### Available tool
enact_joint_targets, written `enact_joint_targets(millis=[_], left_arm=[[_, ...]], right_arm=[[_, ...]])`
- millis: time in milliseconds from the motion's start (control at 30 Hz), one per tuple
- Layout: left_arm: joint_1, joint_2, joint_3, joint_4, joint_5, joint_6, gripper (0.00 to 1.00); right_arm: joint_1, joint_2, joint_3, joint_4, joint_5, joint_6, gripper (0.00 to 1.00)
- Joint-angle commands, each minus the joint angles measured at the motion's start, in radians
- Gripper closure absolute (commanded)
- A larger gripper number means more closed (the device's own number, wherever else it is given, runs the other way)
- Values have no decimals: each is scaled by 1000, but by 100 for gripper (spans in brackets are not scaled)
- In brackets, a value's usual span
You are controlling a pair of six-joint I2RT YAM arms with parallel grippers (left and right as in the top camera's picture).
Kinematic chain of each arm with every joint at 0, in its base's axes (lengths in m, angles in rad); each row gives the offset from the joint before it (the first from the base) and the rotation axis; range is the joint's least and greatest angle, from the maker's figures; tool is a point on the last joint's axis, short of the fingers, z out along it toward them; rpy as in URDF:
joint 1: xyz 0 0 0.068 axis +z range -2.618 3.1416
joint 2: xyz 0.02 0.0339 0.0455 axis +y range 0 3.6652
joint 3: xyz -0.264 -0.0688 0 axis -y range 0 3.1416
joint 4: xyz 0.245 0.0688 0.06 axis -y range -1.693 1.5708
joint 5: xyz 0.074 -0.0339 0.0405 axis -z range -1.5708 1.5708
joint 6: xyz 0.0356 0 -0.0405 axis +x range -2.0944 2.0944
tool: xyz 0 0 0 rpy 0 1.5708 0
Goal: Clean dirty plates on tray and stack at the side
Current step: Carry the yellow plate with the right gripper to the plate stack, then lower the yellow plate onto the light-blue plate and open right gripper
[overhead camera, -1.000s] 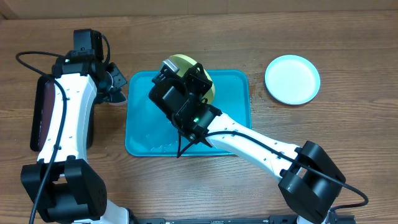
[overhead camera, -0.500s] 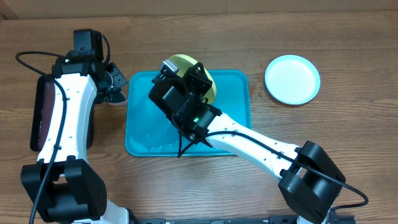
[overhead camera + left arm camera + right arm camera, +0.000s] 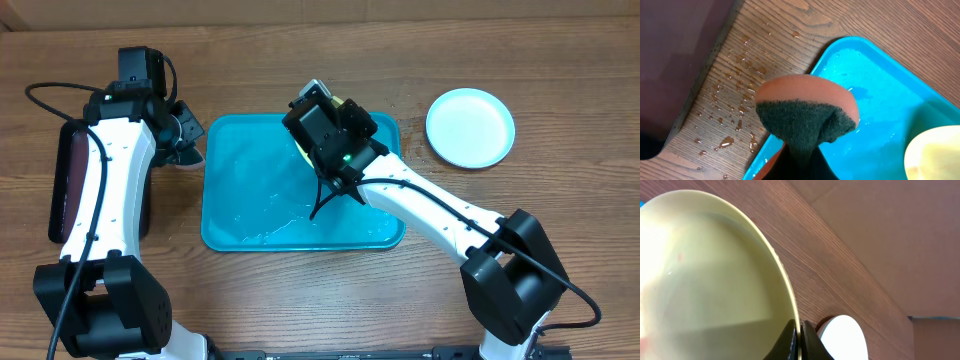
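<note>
Overhead view: the right gripper (image 3: 318, 98), clamped on the rim of a yellow-green round plastic plate (image 3: 300, 150), has shifted slightly from the upper middle of the turquoise rectangular plastic tray (image 3: 240, 190) toward its upper right corner within the last second; the plate is mostly hidden under the wrist; a pale round plastic plate (image 3: 470, 128) lies on the wooden table (image 3: 560, 60), apart from the tray on that side; the shift suggests scrubbing is over for this plate and stacking comes next.

Left wrist view: the left gripper (image 3: 799, 162) is clenched on an orange sponge with a dark green scouring face (image 3: 805, 112), held over the tray's wet corner; water drops spot the wood beside a dark maroon tray (image 3: 675, 50); the yellow-green plate's edge shows at lower right.

Right wrist view: the fingers pinch the plate's rim, the plate tilted well up off the tray; a faint red fleck seems to remain on its face; the pale plate sits beyond, the likely landing spot.
</note>
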Motion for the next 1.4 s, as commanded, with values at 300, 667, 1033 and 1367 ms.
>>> enact_joint_targets(millis=[300,667,1033,1367], left_arm=[[-2,10,-3,3,5,9,96],[-2,10,-2,4,6,16,96],[-2,10,-3,3,6,16,96],[-2,10,-3,4,6,16,96]], right_arm=[[-219,-39,18,21,-747,268,96],[-660,-39,18,-63,-1127,665,96],[-896,-39,18,-201,-944,665,96],[-965,-38,0,-231,-828,665,96]])
